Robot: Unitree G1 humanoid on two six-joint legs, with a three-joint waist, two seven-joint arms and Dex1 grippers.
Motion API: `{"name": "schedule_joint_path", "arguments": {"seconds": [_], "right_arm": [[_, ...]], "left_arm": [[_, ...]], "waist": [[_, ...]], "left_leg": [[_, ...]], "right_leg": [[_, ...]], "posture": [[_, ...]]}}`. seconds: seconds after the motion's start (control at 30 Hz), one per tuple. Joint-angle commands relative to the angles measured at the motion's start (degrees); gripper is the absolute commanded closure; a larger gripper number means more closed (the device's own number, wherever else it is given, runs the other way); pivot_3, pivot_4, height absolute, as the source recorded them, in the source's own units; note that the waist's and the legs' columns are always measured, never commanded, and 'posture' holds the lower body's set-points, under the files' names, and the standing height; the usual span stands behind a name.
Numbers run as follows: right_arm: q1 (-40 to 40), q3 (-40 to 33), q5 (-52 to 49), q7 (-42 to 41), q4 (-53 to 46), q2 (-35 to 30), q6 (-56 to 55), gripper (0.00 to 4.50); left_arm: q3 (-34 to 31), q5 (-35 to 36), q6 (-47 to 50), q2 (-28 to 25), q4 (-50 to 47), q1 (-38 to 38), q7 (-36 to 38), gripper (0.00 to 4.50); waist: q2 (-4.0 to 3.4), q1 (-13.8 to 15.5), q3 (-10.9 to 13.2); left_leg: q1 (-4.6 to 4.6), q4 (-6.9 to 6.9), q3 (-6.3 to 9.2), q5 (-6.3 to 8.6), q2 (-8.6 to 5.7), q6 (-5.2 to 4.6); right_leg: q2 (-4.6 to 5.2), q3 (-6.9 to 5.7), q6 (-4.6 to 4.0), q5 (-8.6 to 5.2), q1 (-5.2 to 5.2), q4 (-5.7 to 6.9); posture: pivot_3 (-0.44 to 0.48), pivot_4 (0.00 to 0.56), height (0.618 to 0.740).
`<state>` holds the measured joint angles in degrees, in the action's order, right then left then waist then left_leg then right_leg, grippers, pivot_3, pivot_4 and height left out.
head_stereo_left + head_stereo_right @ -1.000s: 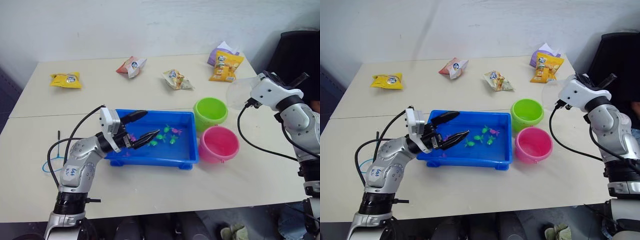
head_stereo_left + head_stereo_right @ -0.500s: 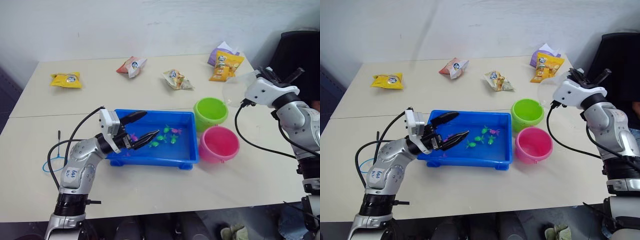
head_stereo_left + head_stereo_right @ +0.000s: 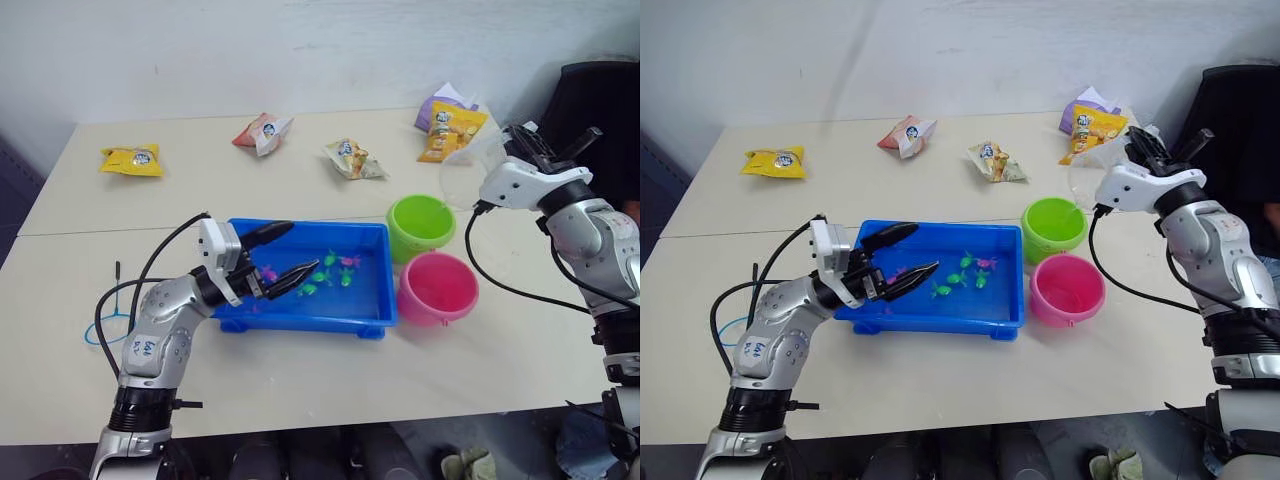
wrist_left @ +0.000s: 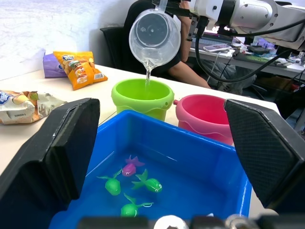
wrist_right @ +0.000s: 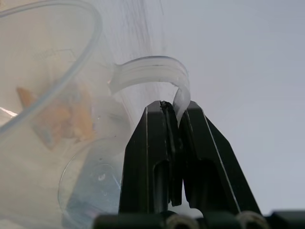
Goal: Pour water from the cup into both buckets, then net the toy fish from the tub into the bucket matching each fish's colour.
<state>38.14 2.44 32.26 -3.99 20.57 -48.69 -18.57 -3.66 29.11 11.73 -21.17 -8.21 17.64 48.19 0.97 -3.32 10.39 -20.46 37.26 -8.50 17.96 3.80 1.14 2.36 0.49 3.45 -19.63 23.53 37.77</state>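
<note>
Pouring underway. Right gripper (image 5: 172, 112) pinched tight on the thin handle of the cup (image 4: 155, 37), tipped spout-down directly above the green bucket (image 3: 421, 225), with a thin stream of water falling into it in the left wrist view. Pink bucket (image 3: 437, 288) touching or just beside the green one, on the side nearer the robot, apparently not yet filled, though its inside is hard to read.

Key relation for the next move, as a judgement: pink bucket lying just toward the robot from the cup's spout, so only a short shift of the right arm back over it, keeping the spout pointed down and inward; right arm about as near both buckets as the left.

Left gripper (image 3: 283, 254) spread wide, holding nothing, hovering over the end of the tub (image 3: 372, 297) farthest from the green bucket. Toy fish (image 4: 138, 179), green and pink, floating in the tub toward the bucket end. Net (image 3: 112, 318) flat on the table (image 3: 300, 380), beyond the tub on the side away from the buckets, closest to the left arm.
</note>
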Motion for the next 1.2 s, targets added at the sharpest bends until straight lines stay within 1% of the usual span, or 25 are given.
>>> {"name": "schedule_joint_path", "arguments": {"seconds": [0.03,0.27,0.47,0.6,0.67,0.8,0.83,0.9,0.93,1.03,1.1,1.17,1.2], "right_arm": [[0.45,-1.55,1.61,4.24,-2.45,-1.35,-1.53,4.44],[-1.23,-2.26,3.97,10.45,-3.96,-1.20,-3.83,4.44],[-3.59,-1.69,4.04,10.03,-5.31,0.03,-1.29,4.44],[-4.59,-2.68,1.71,8.97,-6.42,1.40,0.35,4.44],[-4.79,-5.27,-2.90,6.77,-7.38,3.03,3.31,4.44],[-5.16,-10.68,-16.53,-1.13,-10.36,6.86,9.32,4.44],[-5.68,-11.81,-19.99,-3.69,-11.76,7.55,11.01,4.44],[-6.97,-16.00,-26.53,-5.62,-14.88,9.39,15.26,4.44],[-7.52,-17.52,-28.61,-6.20,-16.14,10.00,17.25,4.44],[-11.19,-24.97,-40.54,-8.20,-22.12,13.63,29.72,4.44],[-14.19,-30.93,-49.34,-7.63,-25.79,16.64,40.39,4.44],[-15.92,-34.74,-54.40,-6.22,-27.57,18.57,47.12,4.44],[-16.92,-36.52,-55.92,-5.27,-26.94,19.92,48.17,4.44]], "left_arm": [[-0.18,0.05,-1.41,-0.04,-0.70,0.48,0.24,0.00],[0.11,-0.10,-1.62,-0.03,-0.52,0.94,0.16,0.00],[0.31,-0.32,-1.66,0.00,-0.58,1.05,0.03,0.00],[0.34,-0.29,-1.58,-0.03,-0.37,1.37,0.17,0.00],[0.32,-0.24,-1.49,-0.10,-0.30,1.52,0.25,0.00],[0.26,-0.54,-1.44,-0.29,-0.08,1.73,0.12,0.00],[0.23,-0.33,-1.28,-0.31,-0.09,1.78,0.26,0.00],[0.16,0.23,-0.89,-0.43,-0.23,1.83,0.70,0.00],[0.15,0.41,-0.77,-0.48,-0.30,1.84,0.86,0.00],[0.17,2.67,0.79,-1.24,-1.68,1.28,3.26,0.00],[0.57,4.53,2.75,-2.63,-3.22,0.88,6.02,0.00],[0.98,6.30,5.08,-4.17,-4.36,0.68,8.31,0.00],[1.39,7.69,7.11,-5.61,-5.37,0.47,10.07,0.00]], "waist": [[0.00,0.02,0.00],[0.00,0.01,0.00],[0.00,0.04,0.00],[0.00,-0.02,0.00],[0.00,-0.04,0.00],[0.00,0.11,0.00],[0.00,0.12,0.00],[0.00,0.15,0.00],[0.00,0.20,0.00],[0.01,0.40,0.00],[0.01,0.46,0.00],[0.00,0.43,-0.01],[0.00,0.39,-0.01]], "left_leg": [[0.00,0.00,0.00,0.00,0.00,0.00],[0.00,0.02,0.00,0.00,0.00,0.00],[0.00,0.06,0.00,0.00,0.00,0.00],[0.00,0.08,0.00,0.00,0.00,0.00],[0.00,0.07,0.00,0.00,0.01,0.01],[0.00,0.11,0.00,0.00,0.00,0.00],[0.00,0.11,0.00,0.00,0.01,0.00],[0.00,0.11,0.01,0.00,0.01,0.00],[0.00,0.11,0.03,0.00,0.02,0.00],[-0.01,0.11,0.04,-0.01,0.00,-0.02],[-0.02,0.11,0.08,-0.01,0.01,-0.03],[-0.03,0.09,0.09,-0.01,0.02,-0.03],[-0.03,0.09,0.08,0.00,0.00,-0.03]], "right_leg": [[0.00,0.00,0.00,0.00,0.00,0.00],[0.00,0.00,0.00,0.00,0.00,0.02],[0.00,0.00,0.00,0.00,0.00,0.05],[0.00,0.01,0.00,0.00,0.00,0.08],[-0.02,0.01,0.00,0.00,0.00,0.09],[-0.02,0.01,0.00,0.00,-0.01,0.12],[-0.02,0.01,0.00,0.00,-0.01,0.12],[-0.02,0.01,0.00,0.00,-0.01,0.11],[-0.02,0.00,0.00,0.00,-0.02,0.12],[0.00,-0.01,0.01,0.01,-0.03,0.12],[0.00,-0.01,0.01,0.01,-0.04,0.12],[0.00,-0.01,0.01,0.01,-0.04,0.12],[0.01,-0.01,0.01,0.01,-0.05,0.12]], "posture": [[0.000,0.150,0.739],[0.000,0.150,0.739],[0.000,0.150,0.739],[0.000,0.150,0.739],[0.000,0.150,0.739],[0.000,0.150,0.739],[0.000,0.150,0.739],[0.000,0.150,0.739],[0.000,0.150,0.739],[0.000,0.150,0.739],[0.000,0.150,0.739],[0.000,0.150,0.739],[0.000,0.150,0.739]]}}
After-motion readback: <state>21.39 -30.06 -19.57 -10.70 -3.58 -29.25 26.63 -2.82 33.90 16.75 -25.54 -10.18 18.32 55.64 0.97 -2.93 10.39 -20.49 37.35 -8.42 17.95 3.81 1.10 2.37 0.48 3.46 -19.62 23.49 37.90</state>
